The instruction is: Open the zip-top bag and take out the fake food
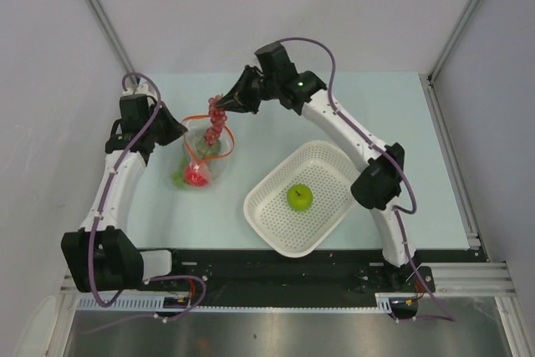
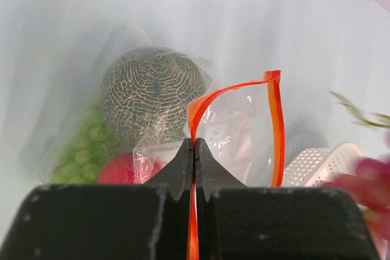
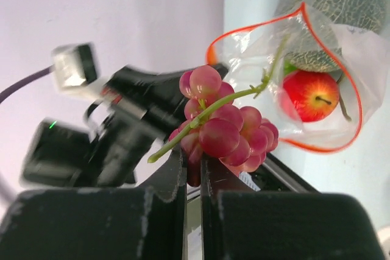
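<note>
A: We begin with the worktop (image 1: 376, 106). What is the biggest thing on it?

B: The white basket (image 1: 338, 175), on the right half, near the right arm's base. One green apple (image 1: 300, 197) lies inside it.

A: And the bag (image 1: 201, 160)?

B: We see it left of the basket and apart from it, resting on the worktop with its mouth pulled open. The orange zip strip (image 2: 277, 126) forms a wide loop.

A: What holds it?

B: Our left gripper (image 2: 194, 147) is closed tight on the bag's rim, with the strip pinched between its fingers.

A: What do we find inside?

B: A netted melon (image 2: 152, 89) is the largest piece. A red apple (image 3: 311, 94) sits next to it, and a green piece (image 2: 82, 150) lies beside them, too blurred to name.

A: And the grapes (image 3: 228, 132)?

B: Our right gripper (image 3: 194, 162) is clamped on the bunch and holds it in the air, just over the bag's mouth. We cannot tell whether the stem tip touches the rim.
</note>
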Controlling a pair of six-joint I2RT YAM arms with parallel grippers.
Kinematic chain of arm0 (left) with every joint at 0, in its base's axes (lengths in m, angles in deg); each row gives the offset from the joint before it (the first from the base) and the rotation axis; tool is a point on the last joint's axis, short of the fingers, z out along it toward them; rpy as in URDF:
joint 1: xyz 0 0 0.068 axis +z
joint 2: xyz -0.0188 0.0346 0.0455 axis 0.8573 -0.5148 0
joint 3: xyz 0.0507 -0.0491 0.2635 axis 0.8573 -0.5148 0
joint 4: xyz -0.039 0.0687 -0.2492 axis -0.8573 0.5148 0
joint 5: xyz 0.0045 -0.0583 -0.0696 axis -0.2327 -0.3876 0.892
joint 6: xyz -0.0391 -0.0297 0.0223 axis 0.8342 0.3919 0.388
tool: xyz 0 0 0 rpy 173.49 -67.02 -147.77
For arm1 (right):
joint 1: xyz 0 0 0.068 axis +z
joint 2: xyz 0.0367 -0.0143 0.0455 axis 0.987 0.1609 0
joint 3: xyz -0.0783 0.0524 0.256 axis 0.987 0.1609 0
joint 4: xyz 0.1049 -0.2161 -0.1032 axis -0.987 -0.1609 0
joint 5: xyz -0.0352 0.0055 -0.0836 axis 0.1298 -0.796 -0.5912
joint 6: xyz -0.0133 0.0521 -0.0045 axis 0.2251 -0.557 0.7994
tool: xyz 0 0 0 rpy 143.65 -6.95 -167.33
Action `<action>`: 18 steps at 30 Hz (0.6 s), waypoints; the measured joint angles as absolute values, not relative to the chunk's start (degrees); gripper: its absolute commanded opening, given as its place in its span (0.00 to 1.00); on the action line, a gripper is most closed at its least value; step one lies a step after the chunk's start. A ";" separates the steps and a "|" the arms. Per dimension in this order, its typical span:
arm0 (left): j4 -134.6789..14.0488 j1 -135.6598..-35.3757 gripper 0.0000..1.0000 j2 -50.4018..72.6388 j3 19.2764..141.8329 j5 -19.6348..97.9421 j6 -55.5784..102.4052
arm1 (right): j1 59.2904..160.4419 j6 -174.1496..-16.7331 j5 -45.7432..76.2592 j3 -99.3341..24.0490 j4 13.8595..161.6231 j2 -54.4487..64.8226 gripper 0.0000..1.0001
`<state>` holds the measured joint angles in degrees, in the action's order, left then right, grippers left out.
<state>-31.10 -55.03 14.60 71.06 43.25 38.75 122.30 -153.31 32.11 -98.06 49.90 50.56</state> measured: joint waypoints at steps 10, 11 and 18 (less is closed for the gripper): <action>-32.10 -54.20 0.00 10.91 73.73 48.02 37.26 | 112.07 -145.12 34.01 -59.39 48.68 15.24 0.04; -32.30 -54.20 0.00 10.91 73.81 48.37 37.20 | 110.72 -143.98 34.03 -55.24 48.09 12.31 0.07; -32.47 -54.16 0.00 10.89 74.54 50.71 35.91 | 105.99 -134.87 31.45 -38.06 38.91 5.10 0.10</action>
<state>-32.47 -54.16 10.89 74.54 50.71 35.91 105.99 -134.87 31.45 -38.06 38.91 5.10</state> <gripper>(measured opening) 0.006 0.100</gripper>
